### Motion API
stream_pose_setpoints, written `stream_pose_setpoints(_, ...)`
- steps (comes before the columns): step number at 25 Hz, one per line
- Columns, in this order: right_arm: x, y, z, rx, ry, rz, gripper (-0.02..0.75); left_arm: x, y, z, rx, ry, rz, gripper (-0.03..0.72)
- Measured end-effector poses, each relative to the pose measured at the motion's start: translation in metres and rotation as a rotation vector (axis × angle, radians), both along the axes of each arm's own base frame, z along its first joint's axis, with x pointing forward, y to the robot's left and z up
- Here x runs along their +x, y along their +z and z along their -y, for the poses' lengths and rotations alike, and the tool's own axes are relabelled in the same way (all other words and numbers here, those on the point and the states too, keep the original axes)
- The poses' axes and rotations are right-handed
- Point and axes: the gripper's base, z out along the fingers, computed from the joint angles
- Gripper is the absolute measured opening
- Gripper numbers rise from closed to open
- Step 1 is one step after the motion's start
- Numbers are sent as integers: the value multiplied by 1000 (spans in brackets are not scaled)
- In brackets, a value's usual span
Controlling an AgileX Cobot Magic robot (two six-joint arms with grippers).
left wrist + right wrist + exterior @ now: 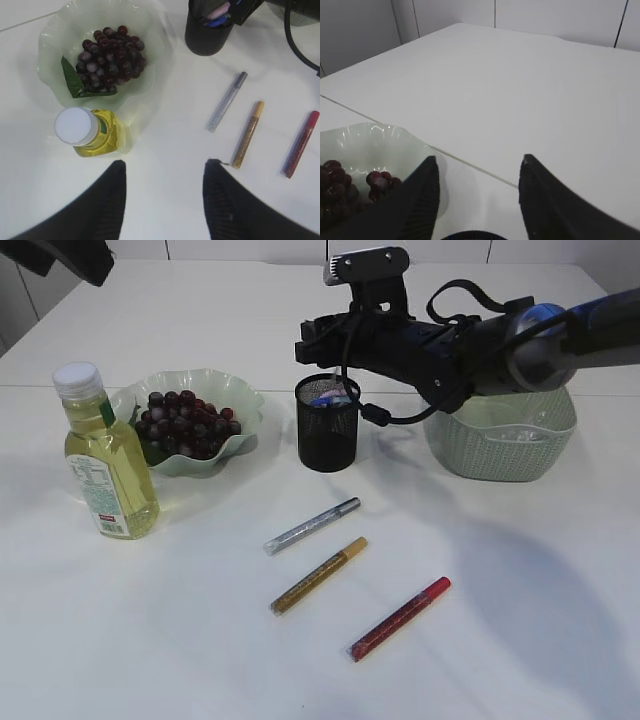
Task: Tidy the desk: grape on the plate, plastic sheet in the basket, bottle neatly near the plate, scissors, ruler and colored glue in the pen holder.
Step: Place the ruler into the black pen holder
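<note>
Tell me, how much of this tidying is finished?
Done, it seems: grapes on the plate, bottle beside it, something clear in the basket, and some items in the pen holder. In hand: nothing; the right tool is open above the holder, the left tool open and empty. Left: three glue pens on the table.

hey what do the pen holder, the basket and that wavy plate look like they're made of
Pen holder: black metal mesh, likely; fine perforated grid, matte.
Basket: pale green plastic, apparently; moulded woven pattern with slits, dull sheen.
Plate: translucent pale green glass or plastic; glossy scalloped rim, light passes through. Which one, the look leaves open.
</note>
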Motion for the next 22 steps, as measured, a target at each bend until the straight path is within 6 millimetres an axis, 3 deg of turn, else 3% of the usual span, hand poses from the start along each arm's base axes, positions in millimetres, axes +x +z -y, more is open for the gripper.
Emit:
stream_pose_setpoints(7, -2, 3, 3, -15, -24, -61, 419, 0, 0, 0, 0, 0, 0, 363)
stream_pose_setpoints(15, -16, 52, 12, -22, -62, -77, 419, 0, 0, 0, 2, 0, 1, 363)
stream_pose_setpoints(22, -45, 90, 30, -66, -160, -300, 420, 0, 0, 0, 2, 0, 1, 363)
